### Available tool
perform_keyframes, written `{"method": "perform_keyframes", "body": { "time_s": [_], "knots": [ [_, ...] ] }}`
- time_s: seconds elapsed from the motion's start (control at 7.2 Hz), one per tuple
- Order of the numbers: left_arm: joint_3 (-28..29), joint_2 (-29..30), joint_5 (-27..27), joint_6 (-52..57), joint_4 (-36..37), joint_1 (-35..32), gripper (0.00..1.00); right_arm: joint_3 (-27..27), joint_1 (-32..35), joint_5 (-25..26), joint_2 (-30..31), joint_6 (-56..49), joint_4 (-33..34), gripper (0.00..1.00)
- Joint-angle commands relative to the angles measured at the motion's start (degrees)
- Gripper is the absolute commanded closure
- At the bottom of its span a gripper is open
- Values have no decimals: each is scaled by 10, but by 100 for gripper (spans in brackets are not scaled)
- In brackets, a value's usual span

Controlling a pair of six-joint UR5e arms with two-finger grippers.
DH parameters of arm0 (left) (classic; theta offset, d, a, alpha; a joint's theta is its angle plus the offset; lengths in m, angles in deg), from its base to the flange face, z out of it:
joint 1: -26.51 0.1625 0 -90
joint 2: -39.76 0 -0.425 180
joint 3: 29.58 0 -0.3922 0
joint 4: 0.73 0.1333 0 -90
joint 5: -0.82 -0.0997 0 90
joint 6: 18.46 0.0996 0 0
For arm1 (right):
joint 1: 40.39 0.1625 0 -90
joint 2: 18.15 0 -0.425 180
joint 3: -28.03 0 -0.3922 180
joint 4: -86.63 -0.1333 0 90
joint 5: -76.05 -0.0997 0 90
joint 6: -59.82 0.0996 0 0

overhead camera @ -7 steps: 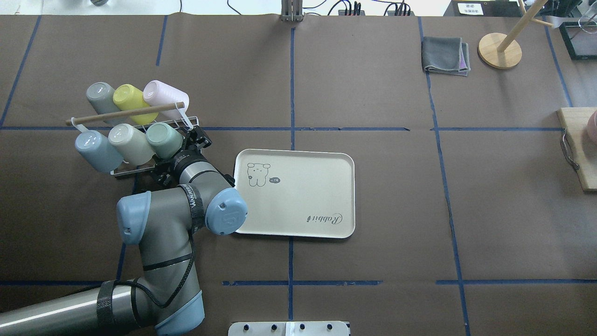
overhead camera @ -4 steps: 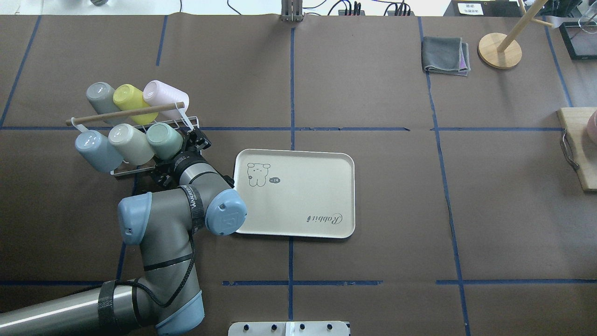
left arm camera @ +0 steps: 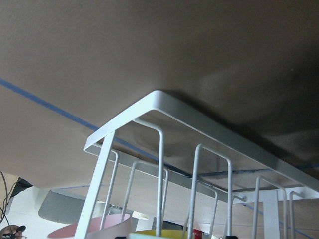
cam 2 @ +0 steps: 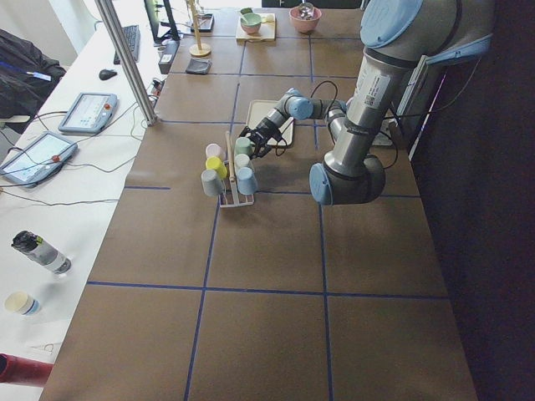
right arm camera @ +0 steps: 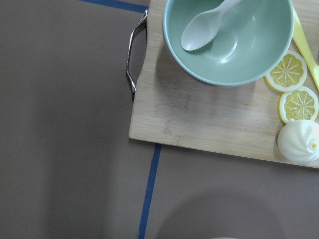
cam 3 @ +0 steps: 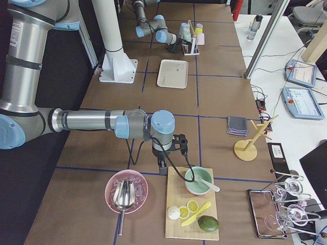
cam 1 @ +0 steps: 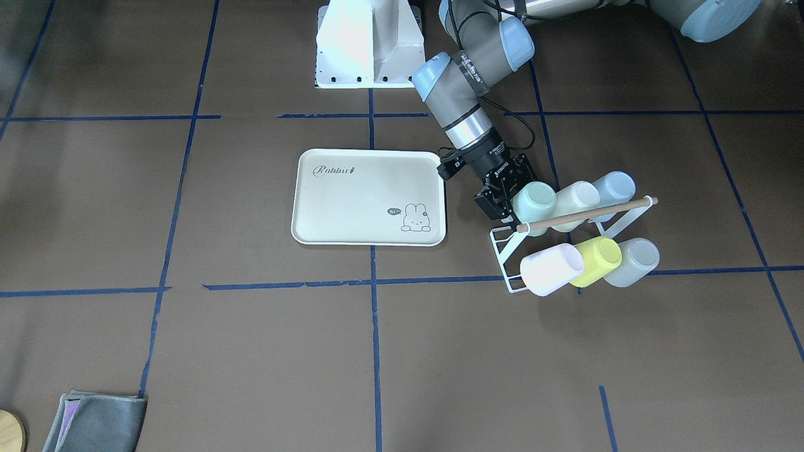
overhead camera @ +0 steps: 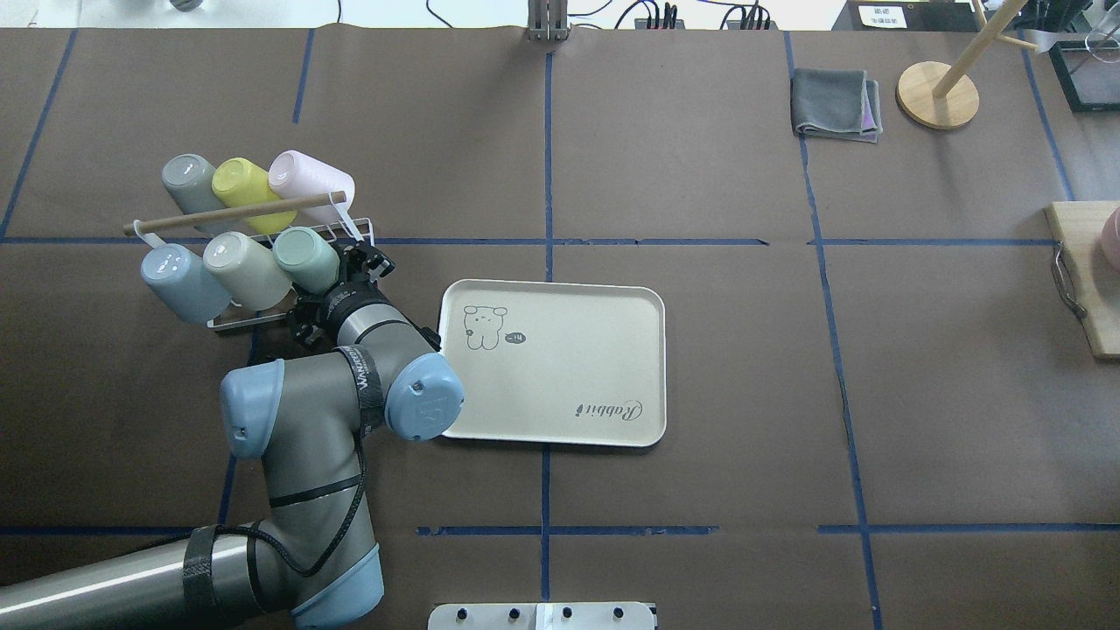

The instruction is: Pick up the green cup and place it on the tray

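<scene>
The green cup (overhead camera: pixel 306 260) lies tilted on the white wire rack (overhead camera: pixel 234 322), rightmost in its near row, mouth towards my left arm; it also shows in the front view (cam 1: pixel 534 199). My left gripper (overhead camera: pixel 352 267) is at the cup's mouth end, its jaws on either side of the cup and shut on it. The cream tray (overhead camera: pixel 569 367) with "Rabbit" lettering lies flat just right of the rack and holds nothing. My right gripper (cam 3: pixel 160 161) hovers by a wooden cutting board (cam 3: pixel 191 204) far to the right; it is open.
The rack also holds pale blue (overhead camera: pixel 182 282), cream (overhead camera: pixel 243 269), grey (overhead camera: pixel 191 182), yellow (overhead camera: pixel 247 185) and pink (overhead camera: pixel 306 179) cups under a wooden rod (overhead camera: pixel 236 213). A grey cloth (overhead camera: pixel 836 105) and a wooden stand (overhead camera: pixel 937 94) sit at the far right.
My left gripper has closed on the green cup on the rack. The tray and the other cups have not moved.
</scene>
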Motion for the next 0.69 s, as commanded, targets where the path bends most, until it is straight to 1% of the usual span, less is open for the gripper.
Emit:
{"method": "perform_keyframes", "body": {
  "time_s": [0.0, 0.14, 0.28, 0.56],
  "knots": [
    [-38, -11, -4, 15, 3, -5, 32, 0, 0, -1, 0, 0, 0, 0],
    [-66, -26, -4, 18, 4, -6, 32, 0, 0, -1, 0, 0, 0, 0],
    [-99, -29, -4, 46, 6, -11, 31, 1, 0, -1, 0, 0, 0, 0],
    [-152, -37, -3, 68, 8, -21, 31, 2, 0, -2, 0, 0, -1, 0]
  ]
}}
